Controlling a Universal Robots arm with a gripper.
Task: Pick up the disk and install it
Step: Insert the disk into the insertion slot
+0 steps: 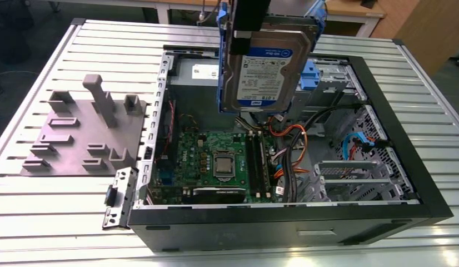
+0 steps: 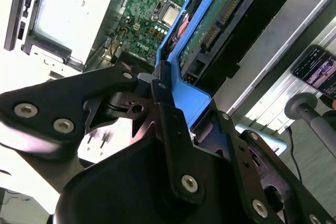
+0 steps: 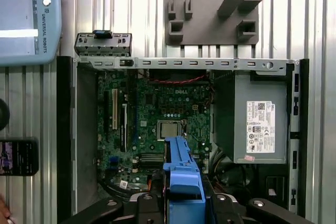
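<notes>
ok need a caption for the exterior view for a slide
Gripper holds the disk on end over the open computer case on a slatted metal table.

disk [image 1: 263,67] in gripper [image 2: 160,85] above open computer case [image 1: 289,228], fixture block [image 1: 74,133] on exterior view's left

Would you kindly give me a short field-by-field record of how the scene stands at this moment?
gripper: shut on the disk, gripping its blue bracket
disk: held in the air on edge above the open computer case, label toward the exterior view
computer case: lying on its side on the slatted table, motherboard exposed
grey fixture: on the table, at the exterior view's left of the case
task state: disk picked up, not yet installed
</notes>
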